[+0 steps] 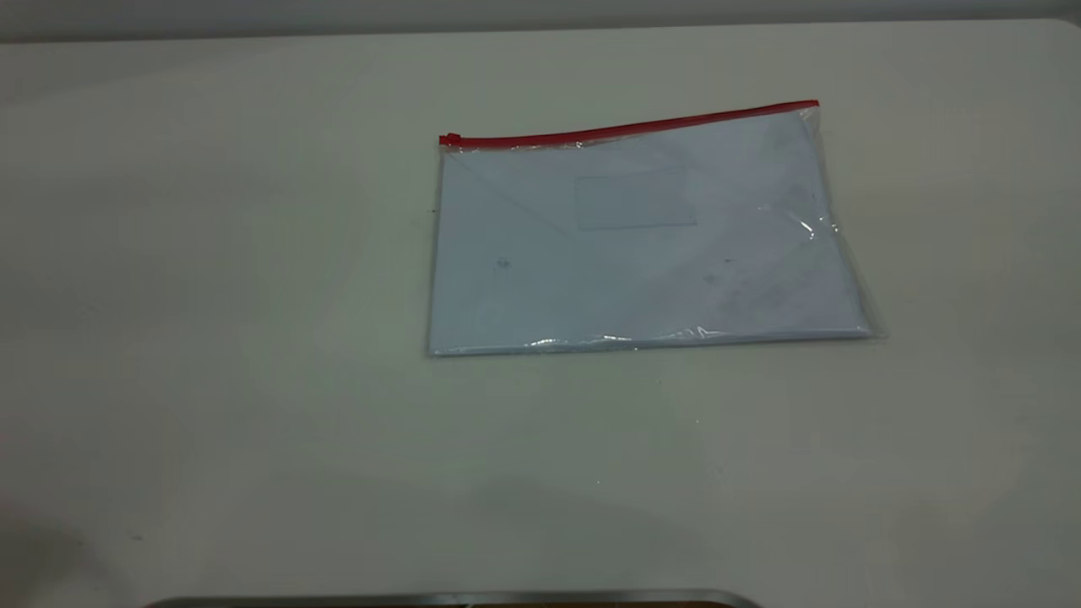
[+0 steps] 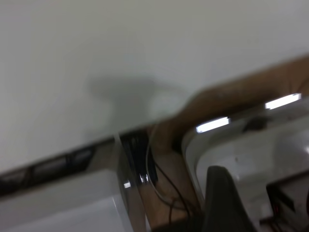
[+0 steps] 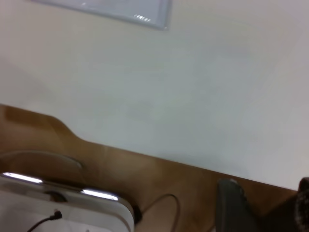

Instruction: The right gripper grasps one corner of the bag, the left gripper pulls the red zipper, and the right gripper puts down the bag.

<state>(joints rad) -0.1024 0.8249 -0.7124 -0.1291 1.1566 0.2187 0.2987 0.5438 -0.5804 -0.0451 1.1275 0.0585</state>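
Observation:
The bag (image 1: 642, 245) lies flat on the pale table (image 1: 253, 338), a clear pouch with white sheets and a faint label window. The red zipper (image 1: 629, 128) runs along its far edge, with the slider tab (image 1: 450, 139) at the left end. The corner of the bag (image 1: 812, 108) at the red strip's right end lies untouched. Neither gripper shows in the exterior view. My right gripper (image 3: 268, 208) is open and empty beyond the table's edge; a red-less part of the bag (image 3: 111, 7) shows far from it. Only a small black part of my left gripper (image 2: 223, 193) shows, off the table.
A metal rim (image 1: 456, 598) runs along the table's near edge. In the wrist views, white equipment housings (image 2: 241, 145) (image 3: 72, 208) and black cables (image 2: 154, 179) lie on brown flooring beside the table's edges.

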